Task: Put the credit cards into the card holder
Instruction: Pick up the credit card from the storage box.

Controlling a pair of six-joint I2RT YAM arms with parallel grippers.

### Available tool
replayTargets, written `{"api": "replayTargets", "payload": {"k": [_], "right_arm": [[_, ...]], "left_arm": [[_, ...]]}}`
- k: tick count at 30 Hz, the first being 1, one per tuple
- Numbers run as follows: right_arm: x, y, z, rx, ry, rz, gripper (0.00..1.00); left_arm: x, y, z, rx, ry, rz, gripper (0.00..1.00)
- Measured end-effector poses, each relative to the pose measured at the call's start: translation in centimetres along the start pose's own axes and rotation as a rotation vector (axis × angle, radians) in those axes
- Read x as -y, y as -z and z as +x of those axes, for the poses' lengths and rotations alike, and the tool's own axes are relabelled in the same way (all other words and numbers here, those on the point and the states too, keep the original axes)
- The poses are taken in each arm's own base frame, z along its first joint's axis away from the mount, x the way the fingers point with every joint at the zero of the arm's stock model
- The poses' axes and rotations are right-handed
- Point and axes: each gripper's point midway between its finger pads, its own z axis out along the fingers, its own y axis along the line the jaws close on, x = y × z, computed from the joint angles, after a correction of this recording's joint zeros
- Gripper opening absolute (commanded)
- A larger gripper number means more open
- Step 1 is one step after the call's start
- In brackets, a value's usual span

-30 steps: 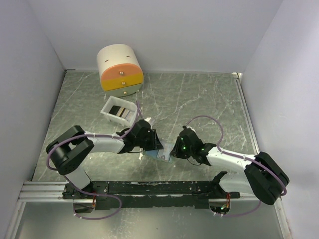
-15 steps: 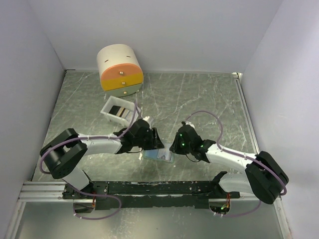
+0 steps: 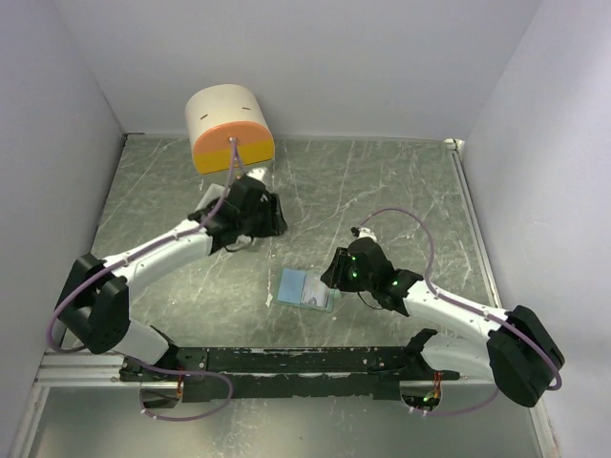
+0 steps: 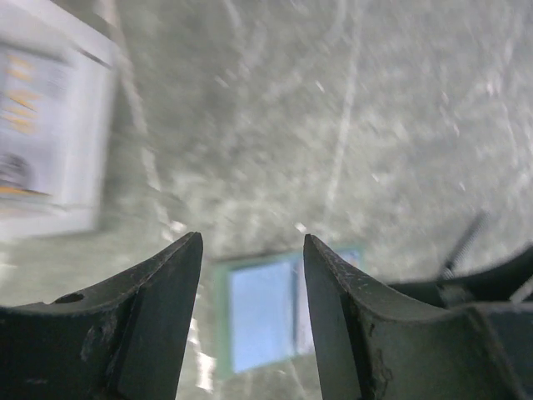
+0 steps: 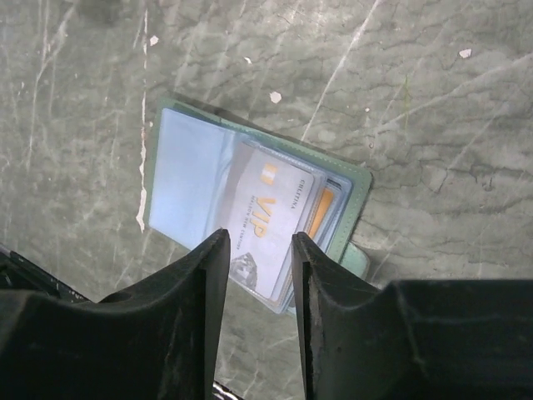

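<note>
Both jaws parted, empty | card holder (image 3: 294, 285) open flat, well off table (image 3: 401, 191) edges

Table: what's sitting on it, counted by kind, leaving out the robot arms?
Card holder: 1
Cards showing in it: 2, a pale VIP card and an orange card
White box: 1, contents too blurred to count
Cream cylinder: 1
Total: 5

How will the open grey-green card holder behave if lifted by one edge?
The grey-green folding card holder lies opened flat: likely floppy at its fold. Thin, so should slide, not tip. Its pale VIP card looks loosely tucked, may slip.
</note>
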Motion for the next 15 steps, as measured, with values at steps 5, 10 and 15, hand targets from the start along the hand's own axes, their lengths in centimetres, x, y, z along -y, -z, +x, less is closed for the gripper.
{"api": "replayTargets", "payload": {"k": [5, 10, 15], "right_arm": [[-0.3, 0.2, -0.4, 0.017, 0.016, -0.016, 0.38], [-0.3, 0.2, -0.3, 0.013, 0.031, -0.022, 0.39], [-0.7, 0.6, -0.7, 0.029, 0.038, -0.041, 0.39]], "left_arm": [[-5.2, 2.1, -7.5, 0.122, -0.082, -0.193, 0.64], [-8.7, 3.2, -11.3, 0.158, -0.225, -0.283, 0.73], [-11.4, 0.4, -10.0, 0.038, -0.429, -0.331, 0.74]]}}
